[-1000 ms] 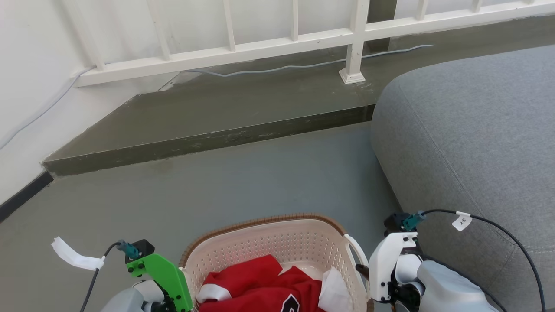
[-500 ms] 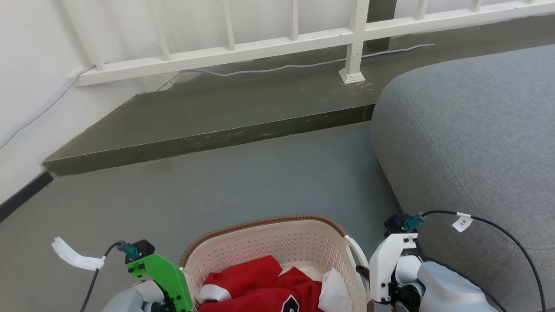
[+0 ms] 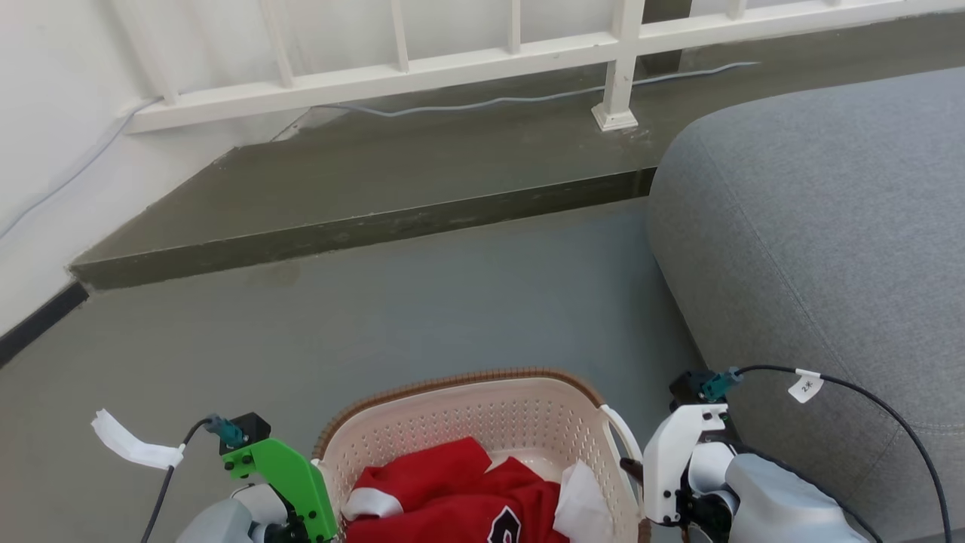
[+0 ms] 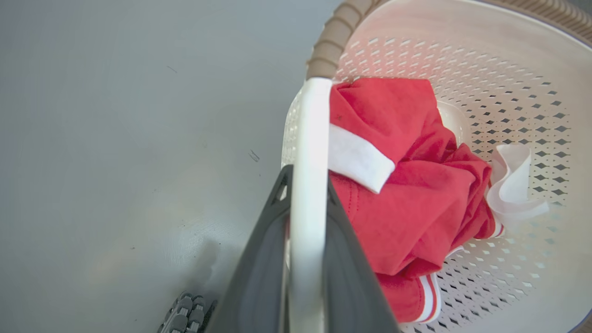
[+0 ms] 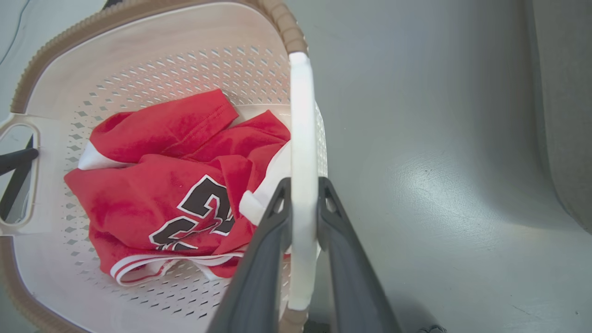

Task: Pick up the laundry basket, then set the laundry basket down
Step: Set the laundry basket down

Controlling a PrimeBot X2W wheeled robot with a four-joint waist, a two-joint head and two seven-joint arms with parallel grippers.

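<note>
Grey floor (image 3: 452, 302), sofa (image 3: 829, 226) right of right claw (image 5: 303, 183). Laundry basket (image 3: 482, 418) between claws, long axis claw to claw. Left claw (image 4: 307, 181) clenched on left handle (image 4: 309, 134), right claw on right handle (image 5: 301, 115). Both equally near. Lifted or grounded: cannot tell.

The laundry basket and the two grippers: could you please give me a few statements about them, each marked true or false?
1. The left gripper is shut on the left handle of the laundry basket. True.
2. The right gripper hangs open beside the basket. False: it is shut on the right handle.
3. A red garment lies in the basket. True.
4. The basket sits on the sofa. False: it is over the floor, beside the sofa.
</note>
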